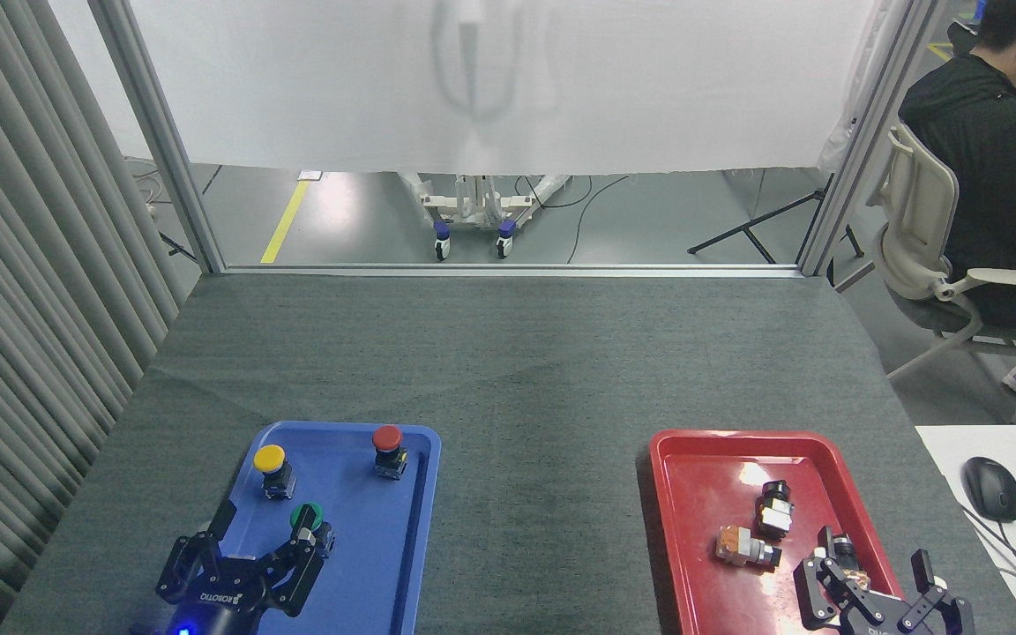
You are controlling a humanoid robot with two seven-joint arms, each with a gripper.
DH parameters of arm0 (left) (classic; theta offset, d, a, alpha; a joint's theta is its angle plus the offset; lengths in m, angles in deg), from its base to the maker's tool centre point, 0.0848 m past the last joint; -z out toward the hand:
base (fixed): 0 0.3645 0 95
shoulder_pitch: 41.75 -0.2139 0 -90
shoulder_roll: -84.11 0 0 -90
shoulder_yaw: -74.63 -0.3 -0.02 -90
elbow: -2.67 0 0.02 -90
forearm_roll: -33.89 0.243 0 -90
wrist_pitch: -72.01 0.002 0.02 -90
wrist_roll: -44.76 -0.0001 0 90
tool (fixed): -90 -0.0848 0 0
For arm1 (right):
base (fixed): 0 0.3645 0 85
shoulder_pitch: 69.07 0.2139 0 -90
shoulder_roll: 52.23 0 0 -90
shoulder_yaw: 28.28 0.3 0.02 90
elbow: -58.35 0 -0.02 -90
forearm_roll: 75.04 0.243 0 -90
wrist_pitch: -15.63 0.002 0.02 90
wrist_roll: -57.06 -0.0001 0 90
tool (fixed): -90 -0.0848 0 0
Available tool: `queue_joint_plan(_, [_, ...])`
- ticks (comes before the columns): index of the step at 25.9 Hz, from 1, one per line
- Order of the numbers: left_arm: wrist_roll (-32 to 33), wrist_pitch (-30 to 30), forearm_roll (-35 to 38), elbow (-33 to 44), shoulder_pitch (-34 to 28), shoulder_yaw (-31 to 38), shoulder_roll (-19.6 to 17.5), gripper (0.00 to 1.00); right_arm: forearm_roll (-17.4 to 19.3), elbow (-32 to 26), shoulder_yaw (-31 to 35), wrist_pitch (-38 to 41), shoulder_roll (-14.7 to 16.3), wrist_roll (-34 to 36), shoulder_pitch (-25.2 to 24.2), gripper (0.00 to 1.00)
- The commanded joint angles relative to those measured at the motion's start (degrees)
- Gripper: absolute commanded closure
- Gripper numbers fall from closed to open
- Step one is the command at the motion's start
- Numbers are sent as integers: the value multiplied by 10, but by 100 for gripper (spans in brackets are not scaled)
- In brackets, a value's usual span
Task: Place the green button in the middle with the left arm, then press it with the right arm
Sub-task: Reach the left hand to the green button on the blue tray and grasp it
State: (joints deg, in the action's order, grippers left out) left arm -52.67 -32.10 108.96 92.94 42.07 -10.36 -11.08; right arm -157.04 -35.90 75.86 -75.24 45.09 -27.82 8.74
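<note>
The green button (306,517) sits in the blue tray (384,564), ungrasped; the left pincer (265,554) gapes just short of it, holding nothing; the right pincer (868,579) hangs open, empty; both steps remain.

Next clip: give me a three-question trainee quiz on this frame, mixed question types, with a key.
1. True or false: the green button already sits on the grey cloth between the trays.
2. Which tray holds the three capped buttons? A) blue tray B) red tray
3. Fill in: the left hand is open and empty, with its right finger close beside the ____ button.

Key
1. False; it is in the blue tray.
2. A
3. green
</note>
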Motion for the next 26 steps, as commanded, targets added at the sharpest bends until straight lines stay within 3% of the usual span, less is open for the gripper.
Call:
queue_joint_plan(1, [0, 0, 0, -1, 0, 0, 0, 1, 0, 0, -1, 1, 0, -1, 0, 0])
queue_joint_plan(26, [-1, 1, 0, 0, -1, 0, 1, 1, 0, 0, -26, 8, 7, -2, 1, 0])
